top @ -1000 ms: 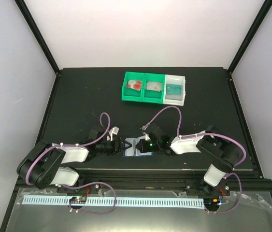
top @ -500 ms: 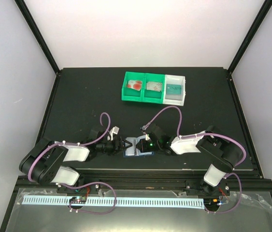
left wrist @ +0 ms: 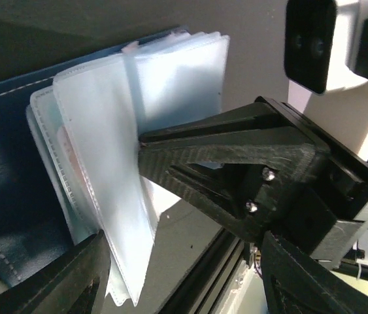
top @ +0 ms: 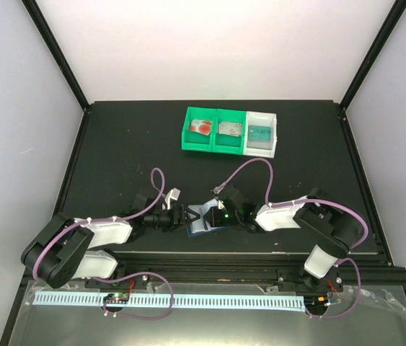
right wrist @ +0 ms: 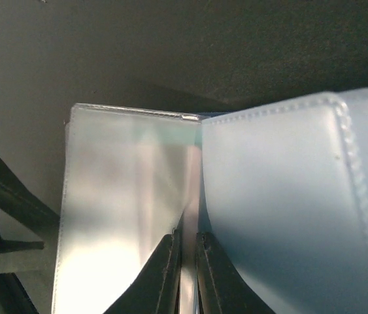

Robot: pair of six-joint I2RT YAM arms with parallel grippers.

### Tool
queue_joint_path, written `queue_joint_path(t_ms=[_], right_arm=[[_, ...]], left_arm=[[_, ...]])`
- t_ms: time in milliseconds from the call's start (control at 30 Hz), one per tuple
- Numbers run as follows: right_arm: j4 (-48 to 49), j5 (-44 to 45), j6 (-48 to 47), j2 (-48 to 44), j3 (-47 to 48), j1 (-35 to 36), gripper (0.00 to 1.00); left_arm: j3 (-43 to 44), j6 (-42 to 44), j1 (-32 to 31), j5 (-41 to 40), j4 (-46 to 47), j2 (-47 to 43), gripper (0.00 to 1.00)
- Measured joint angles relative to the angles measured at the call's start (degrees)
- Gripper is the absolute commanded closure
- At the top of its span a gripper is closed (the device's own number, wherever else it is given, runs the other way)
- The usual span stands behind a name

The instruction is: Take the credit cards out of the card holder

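The navy card holder (top: 201,228) lies near the table's front edge between my two grippers. In the left wrist view its navy cover (left wrist: 7,170) is at the left and its pale clear pockets (left wrist: 105,170) fan up. My right gripper (top: 205,216) is shut on one clear pocket leaf (right wrist: 125,209), its fingertips (right wrist: 170,261) pinched together on the leaf's edge. My left gripper (top: 187,216) is open, its jaws wide apart beside the pockets (left wrist: 184,278). The credit cards lie in the trays: white with red circles (top: 201,127), greyish (top: 229,129), teal (top: 259,134).
Two green trays (top: 213,146) and a white tray (top: 275,133) stand side by side at the back middle of the black table. The table's front rail (top: 210,256) runs just below the holder. The enclosure's walls close in the sides.
My left gripper has moved right, closer to the holder. The holder, already open with my right gripper at its pockets before, has turned slightly on the table.
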Motion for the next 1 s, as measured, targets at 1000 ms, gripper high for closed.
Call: queue_joint_path(t_ms=[1000], right_arm=[[-6.1, 5.0, -3.6, -12.4, -3.6, 0.7, 0.78]], left_arm=[[6.5, 0.6, -3.1, 0.6, 1.8, 3.7, 0.34]])
